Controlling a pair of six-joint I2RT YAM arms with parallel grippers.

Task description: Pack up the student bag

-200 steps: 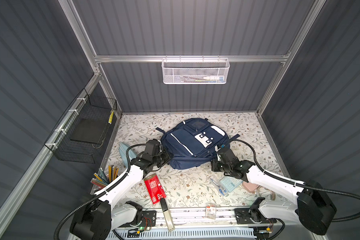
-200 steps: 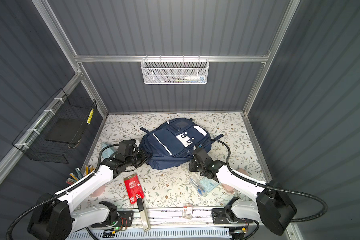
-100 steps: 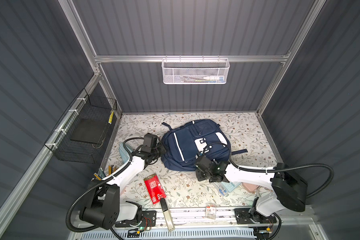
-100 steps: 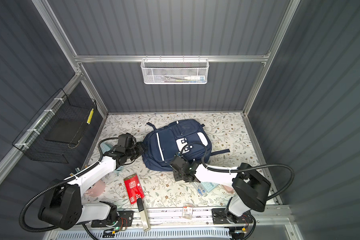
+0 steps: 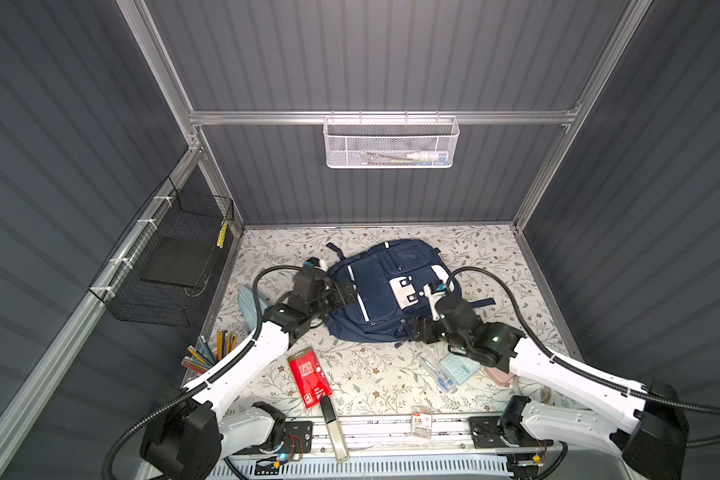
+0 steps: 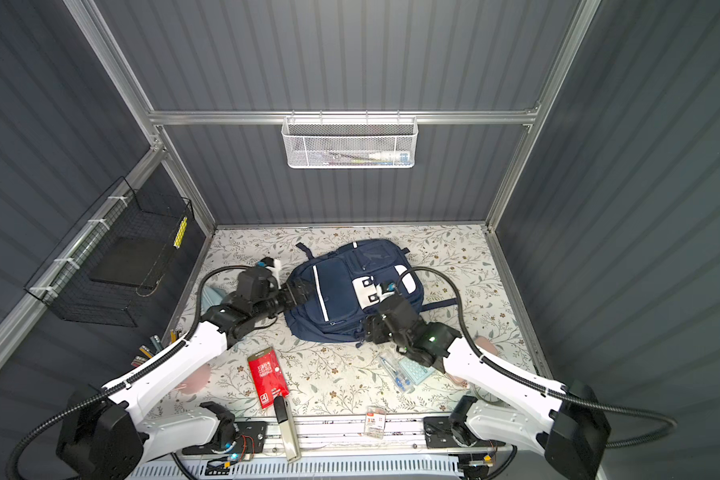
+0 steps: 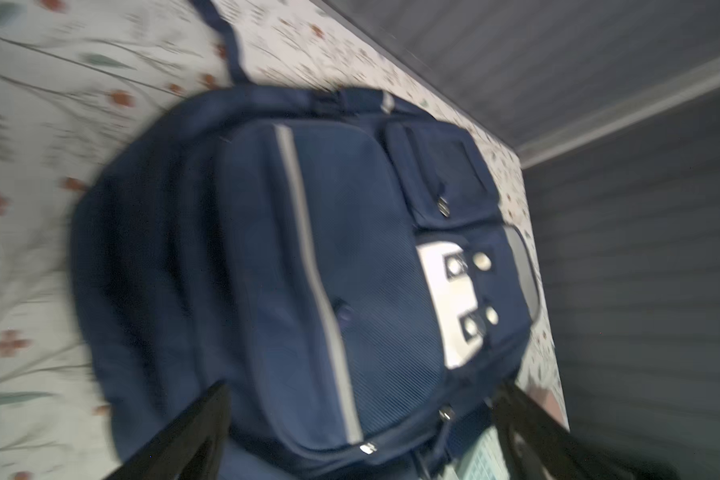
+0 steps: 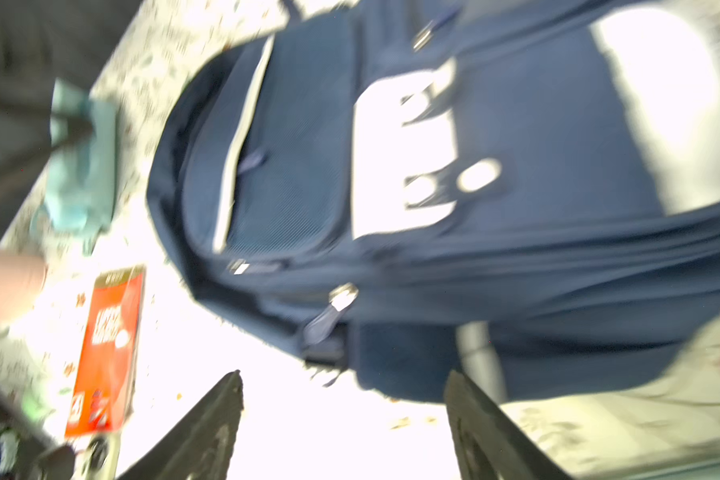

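Jaws spread on my left gripper (image 5: 347,292) and right gripper (image 5: 417,332), holding nothing. Student bag (image 5: 387,286) lies flat mid-desk, looks zipped. Red packet (image 5: 309,376) and pencils (image 5: 211,353) unpacked. Packing barely begun.

One student bag (image 5: 385,291), two claws (image 5: 347,293) (image 5: 411,331), two baskets (image 5: 389,143) (image 5: 171,257).

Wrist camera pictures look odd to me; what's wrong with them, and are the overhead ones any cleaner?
Left wrist view: smeared all over, the student bag soft-edged but its navy still readable. Right wrist view: smeared too and overexposed, the floral table cover burnt to white beside the red packet. Both top views: sharp, evenly lit, no glare.
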